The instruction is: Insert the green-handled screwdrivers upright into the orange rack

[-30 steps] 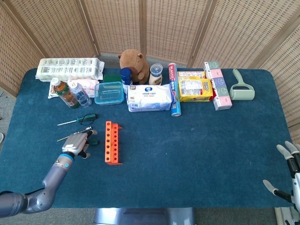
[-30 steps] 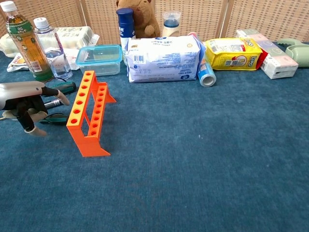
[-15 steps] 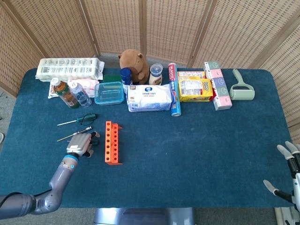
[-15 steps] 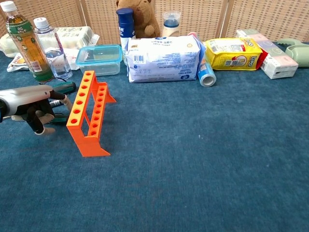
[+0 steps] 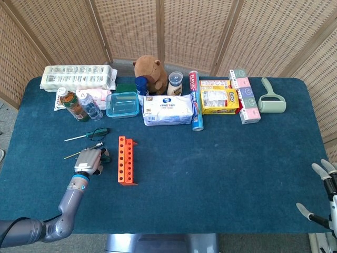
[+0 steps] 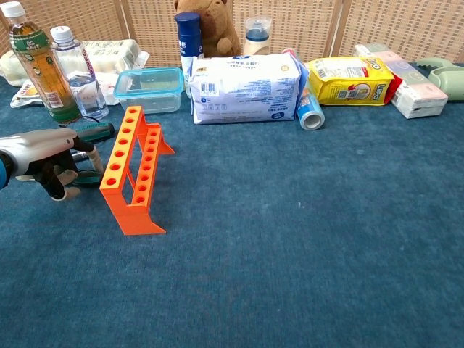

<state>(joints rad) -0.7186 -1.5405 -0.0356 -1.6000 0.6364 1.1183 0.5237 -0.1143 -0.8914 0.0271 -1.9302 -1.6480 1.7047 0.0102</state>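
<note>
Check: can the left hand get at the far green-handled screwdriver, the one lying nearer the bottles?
Probably yes. The left hand sits over the nearer screwdriver, and the far screwdriver lies just beyond on bare cloth. The orange rack is off to the side, and the bottles stand farther back.

table cover (image 6: 304, 239): matt blue cloth, carpet-like nap | orange rack (image 6: 133, 170): matt plastic | left hand (image 6: 45, 154): smooth silvery shell, dark fingers | screen (image 5: 174, 26): woven wicker, wooden frames | food box (image 6: 148, 88): clear glossy plastic | capybara toy (image 5: 150, 71): brown plush
</note>
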